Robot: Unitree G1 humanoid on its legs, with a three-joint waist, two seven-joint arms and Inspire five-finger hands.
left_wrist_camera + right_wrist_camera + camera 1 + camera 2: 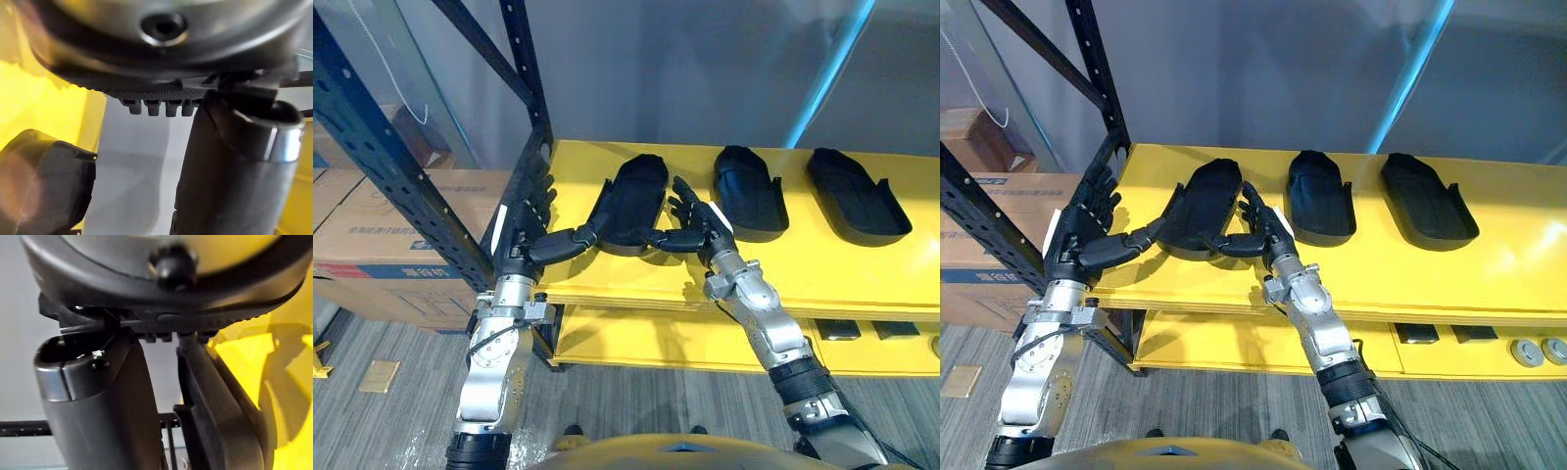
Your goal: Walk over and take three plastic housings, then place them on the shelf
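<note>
While shelved, housing (634, 196) between robot hands (524, 230) (700, 227)

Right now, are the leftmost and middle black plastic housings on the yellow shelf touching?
Apart. The right eye view shows a bare strip of yellow shelf between the leftmost housing and the middle housing.

Dark blue perforated steel rack upright (530, 88) crowds your left hand (524, 230); narrow lane between it and leftmost black plastic housing (631, 201). Your right hand (690, 220) fills gap before middle black housing (749, 191). Slim gap before rightmost black housing (857, 196). Front strip of yellow shelf board (842, 279) bare. Brown cardboard boxes (372, 225) block beyond rack.
</note>
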